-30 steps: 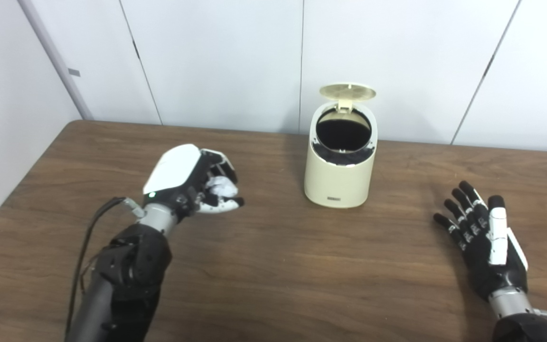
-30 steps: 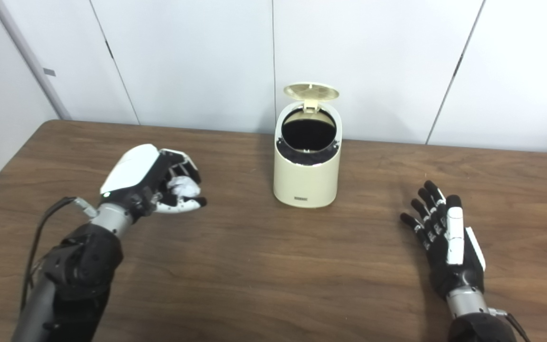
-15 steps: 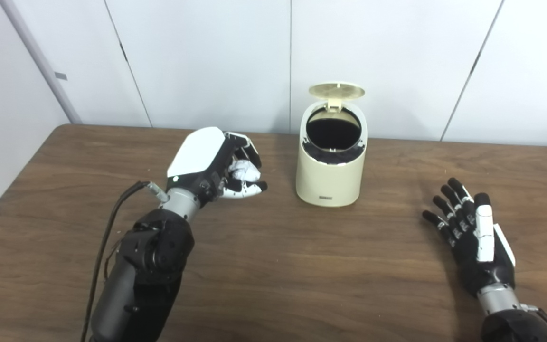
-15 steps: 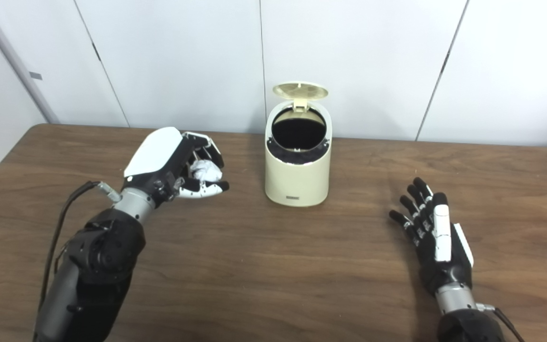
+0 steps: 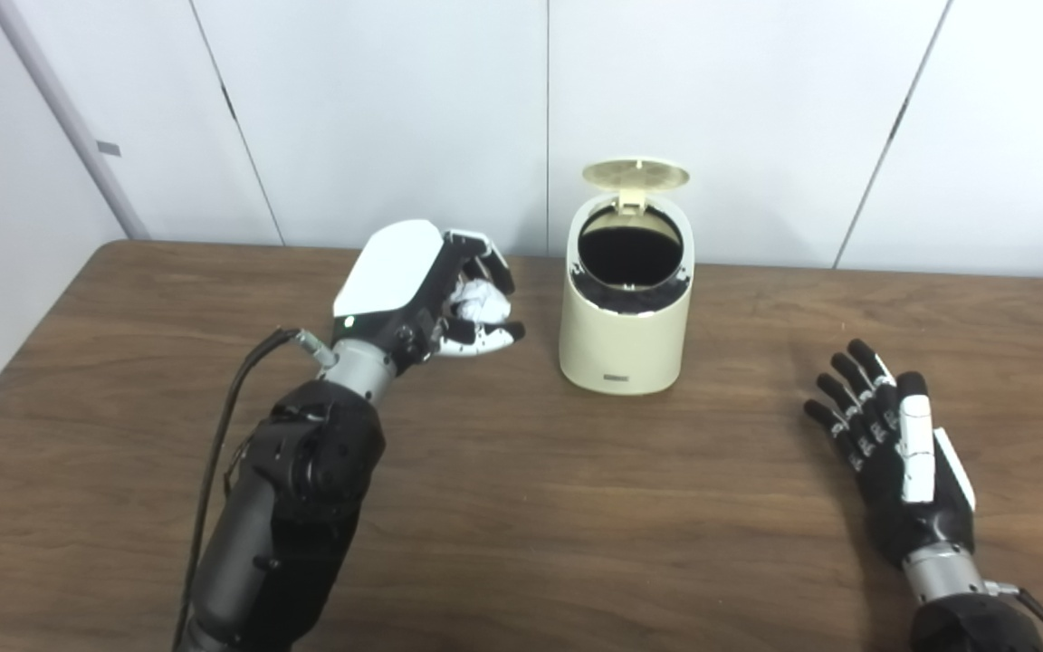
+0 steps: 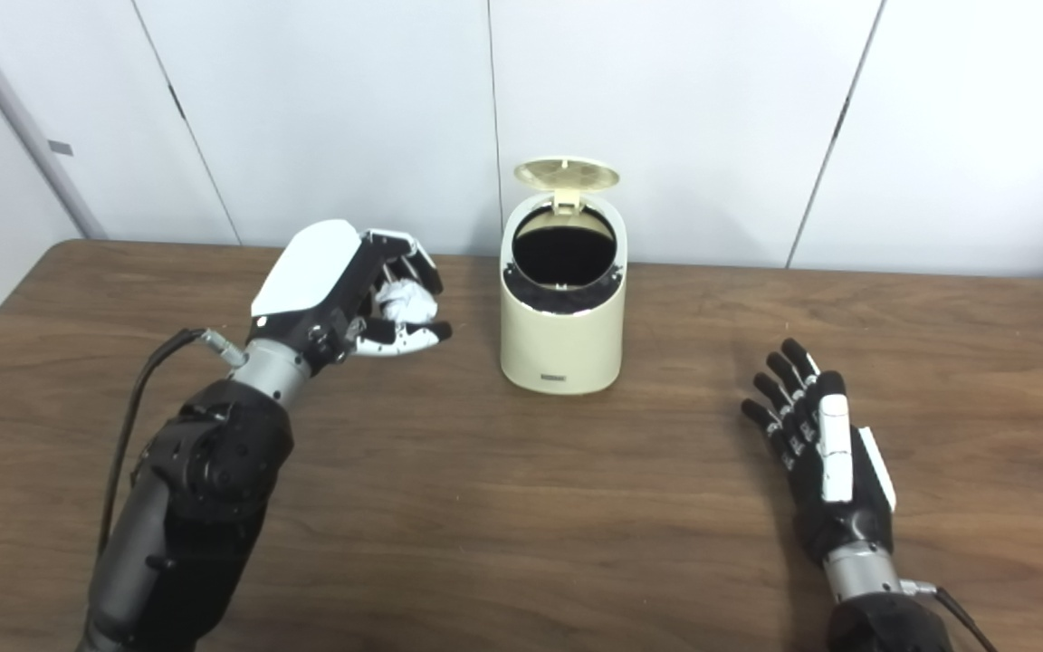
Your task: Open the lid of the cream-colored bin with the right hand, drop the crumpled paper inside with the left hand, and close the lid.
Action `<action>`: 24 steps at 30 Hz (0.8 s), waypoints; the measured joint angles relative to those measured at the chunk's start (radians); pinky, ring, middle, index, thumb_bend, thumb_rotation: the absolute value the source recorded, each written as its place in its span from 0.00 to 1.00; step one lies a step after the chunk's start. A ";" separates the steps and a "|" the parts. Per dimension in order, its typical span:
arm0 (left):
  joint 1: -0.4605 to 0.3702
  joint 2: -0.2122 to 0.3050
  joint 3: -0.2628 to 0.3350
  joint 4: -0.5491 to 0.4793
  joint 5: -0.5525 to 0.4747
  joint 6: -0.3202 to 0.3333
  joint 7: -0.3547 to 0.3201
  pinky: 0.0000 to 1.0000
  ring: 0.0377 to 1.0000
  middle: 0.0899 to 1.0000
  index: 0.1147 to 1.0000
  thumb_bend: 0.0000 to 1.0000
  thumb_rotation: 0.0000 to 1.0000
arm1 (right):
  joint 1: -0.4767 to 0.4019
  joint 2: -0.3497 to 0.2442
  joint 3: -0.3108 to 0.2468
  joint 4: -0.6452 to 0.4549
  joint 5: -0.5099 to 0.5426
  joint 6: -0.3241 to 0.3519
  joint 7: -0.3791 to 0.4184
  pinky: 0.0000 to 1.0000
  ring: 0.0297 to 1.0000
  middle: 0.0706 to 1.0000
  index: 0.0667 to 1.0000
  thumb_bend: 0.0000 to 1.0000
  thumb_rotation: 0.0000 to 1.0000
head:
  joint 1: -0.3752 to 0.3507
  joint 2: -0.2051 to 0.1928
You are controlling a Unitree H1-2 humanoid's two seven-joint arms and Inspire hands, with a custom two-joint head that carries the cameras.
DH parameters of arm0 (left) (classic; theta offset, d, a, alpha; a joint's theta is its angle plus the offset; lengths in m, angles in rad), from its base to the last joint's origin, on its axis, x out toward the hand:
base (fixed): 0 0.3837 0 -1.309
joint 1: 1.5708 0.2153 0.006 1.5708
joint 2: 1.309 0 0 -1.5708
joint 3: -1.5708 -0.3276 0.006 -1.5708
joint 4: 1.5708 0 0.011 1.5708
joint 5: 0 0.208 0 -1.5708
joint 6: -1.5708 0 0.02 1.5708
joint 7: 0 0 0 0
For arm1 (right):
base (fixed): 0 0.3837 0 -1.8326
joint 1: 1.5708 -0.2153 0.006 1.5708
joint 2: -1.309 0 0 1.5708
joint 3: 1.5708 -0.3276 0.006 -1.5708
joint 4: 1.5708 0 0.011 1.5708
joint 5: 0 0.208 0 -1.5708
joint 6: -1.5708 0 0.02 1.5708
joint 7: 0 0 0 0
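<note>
The cream-colored bin (image 5: 623, 335) stands at the back middle of the table, its round lid (image 5: 636, 173) flipped up and the dark inside showing. My left hand (image 5: 426, 294) hovers just left of the bin, raised above the table and shut on the white crumpled paper (image 5: 478, 297), which peeks out between the curled fingers. Over at the front right, my right hand (image 5: 893, 444) hovers open with fingers spread, well apart from the bin.
The brown wooden table (image 5: 521, 507) runs to a white panelled wall right behind the bin. A black cable (image 5: 223, 426) hangs along my left forearm.
My left hand has carried the paper up and to the right, from mid-left of the table to close beside the bin. The right hand stays put; the camera has shifted slightly.
</note>
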 measured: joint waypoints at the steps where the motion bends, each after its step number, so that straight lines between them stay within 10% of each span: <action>1: -0.006 -0.001 -0.003 0.003 0.000 -0.004 0.002 0.29 0.34 0.44 0.49 0.46 0.00 | 0.000 0.001 0.001 0.000 -0.002 -0.001 0.000 0.84 0.91 0.92 0.92 0.50 0.99 | 0.000 0.000; 24: -0.104 -0.037 -0.044 0.130 -0.025 -0.091 0.059 0.31 0.37 0.44 0.46 0.47 0.00 | 0.006 0.007 0.003 -0.005 -0.014 -0.005 -0.002 0.83 0.91 0.92 0.90 0.53 1.00 | -0.006 -0.012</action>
